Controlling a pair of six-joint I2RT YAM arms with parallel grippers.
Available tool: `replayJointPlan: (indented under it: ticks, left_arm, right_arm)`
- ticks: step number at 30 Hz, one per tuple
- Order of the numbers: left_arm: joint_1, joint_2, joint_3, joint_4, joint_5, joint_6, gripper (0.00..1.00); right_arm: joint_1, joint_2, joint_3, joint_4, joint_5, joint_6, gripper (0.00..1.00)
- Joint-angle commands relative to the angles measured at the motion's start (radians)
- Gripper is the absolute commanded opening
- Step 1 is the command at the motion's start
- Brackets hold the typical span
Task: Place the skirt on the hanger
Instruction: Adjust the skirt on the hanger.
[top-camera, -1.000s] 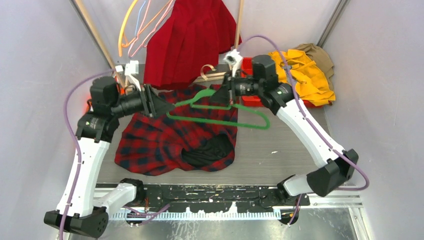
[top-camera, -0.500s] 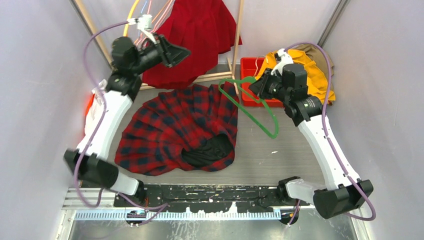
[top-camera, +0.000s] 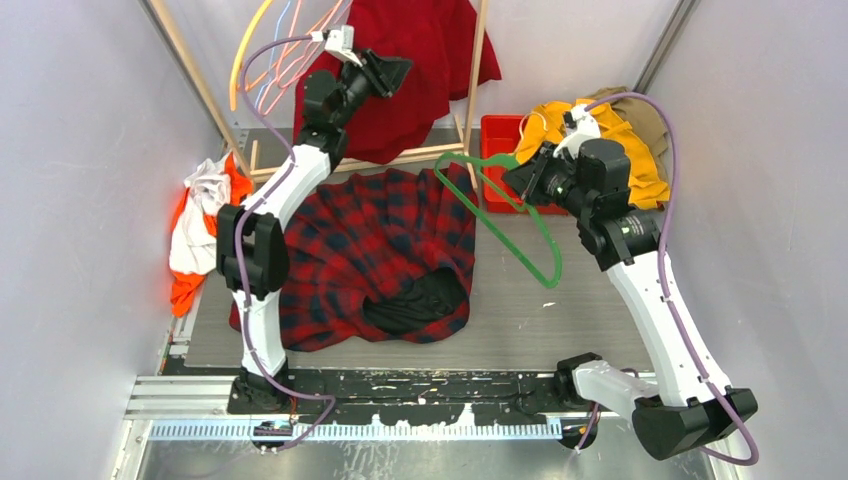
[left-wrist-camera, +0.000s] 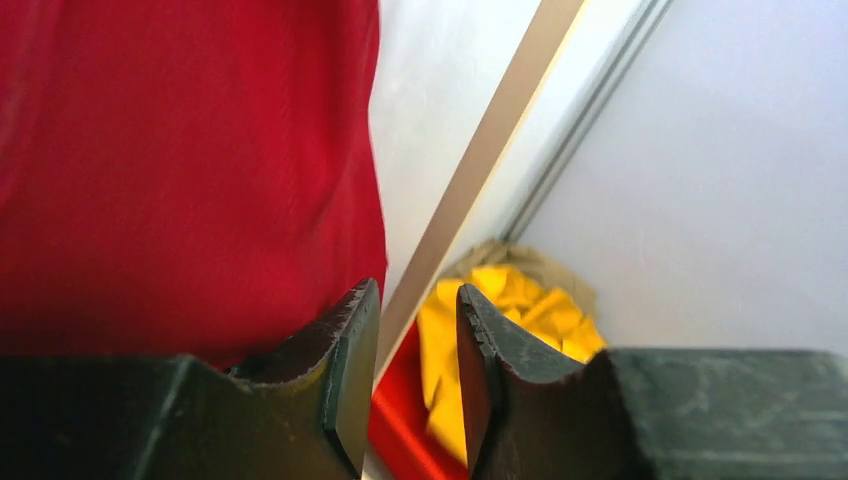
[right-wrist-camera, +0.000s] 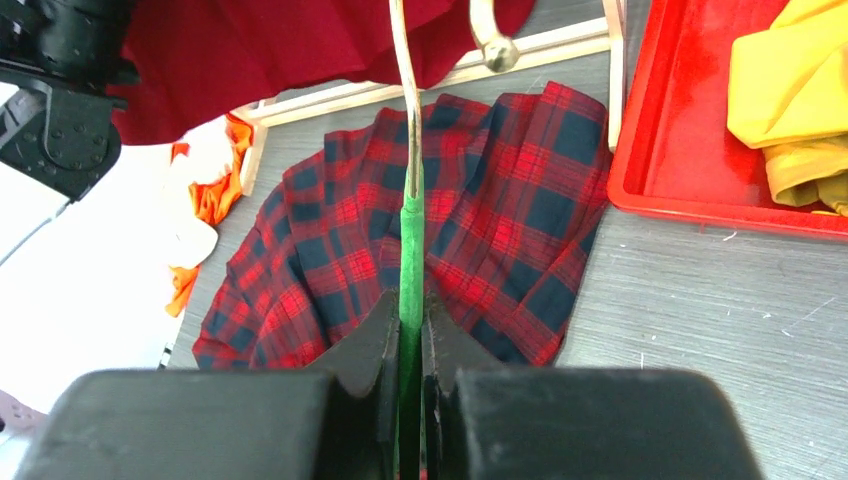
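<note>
The bright-red skirt (top-camera: 425, 60) hangs from the wooden rack at the back and fills the left of the left wrist view (left-wrist-camera: 180, 160). My left gripper (top-camera: 395, 72) is raised right in front of it, jaws a little apart with nothing between them (left-wrist-camera: 418, 295). The hanger's cream curved hook (right-wrist-camera: 487, 35) shows below the skirt's hem in the right wrist view. My right gripper (top-camera: 522, 175) is shut on the green hanger (top-camera: 520, 235), pinching its arm (right-wrist-camera: 411, 310) above the table.
A red-and-black plaid skirt (top-camera: 370, 250) lies spread mid-table. A red bin (top-camera: 497, 135) with yellow clothing (top-camera: 610, 140) stands back right. Orange and white cloth (top-camera: 200, 215) lies at the left wall. Orange and pink hangers (top-camera: 262, 60) hang on the rack, whose post (top-camera: 478, 70) stands beside the skirt.
My left arm let go of the green hanger and swung up and right to the hanging skirt. My right arm pulled the green hanger right; it now dangles from that gripper.
</note>
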Motion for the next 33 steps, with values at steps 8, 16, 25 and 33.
replayJointPlan:
  ticks: [8, 16, 25, 33]
  left_arm:
    - [-0.121, 0.132, 0.275, 0.205, -0.287, 0.16, 0.38]
    - [-0.154, 0.344, 0.661, 0.013, -0.482, 0.373, 0.41]
    - [-0.118, 0.403, 0.808, -0.087, -0.633, 0.541, 0.43]
    - [-0.074, 0.318, 0.673, -0.029, -0.711, 0.588, 0.4]
  right_arm:
    - [0.005, 0.019, -0.014, 0.067, -0.06, -0.006, 0.01]
    - [0.004, 0.017, -0.044, 0.091, -0.092, 0.007, 0.01]
    - [0.005, 0.011, -0.084, 0.123, -0.129, 0.021, 0.01]
    - [0.004, 0.007, -0.104, 0.138, -0.151, 0.029, 0.01]
